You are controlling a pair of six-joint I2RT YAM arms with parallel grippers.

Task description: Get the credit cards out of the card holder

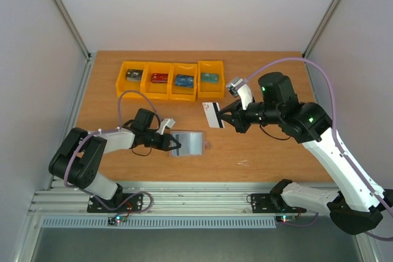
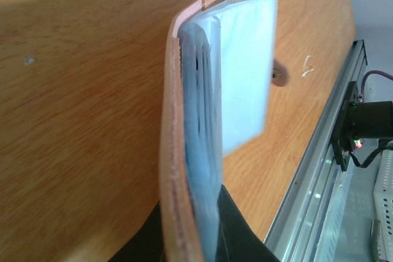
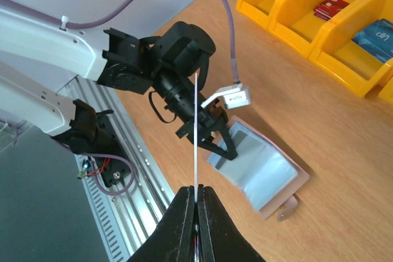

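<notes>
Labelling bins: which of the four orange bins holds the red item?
The second bin from the left in the top view: red item. The others hold dark, blue and teal ones.

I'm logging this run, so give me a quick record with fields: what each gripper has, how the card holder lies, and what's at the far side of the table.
left gripper: shut on the left edge of the card holder
right gripper: shut on one credit card, held apart from the holder
card holder: open on the table, blue-grey inside up
orange bins: four in a row at the far side, something in each
</notes>
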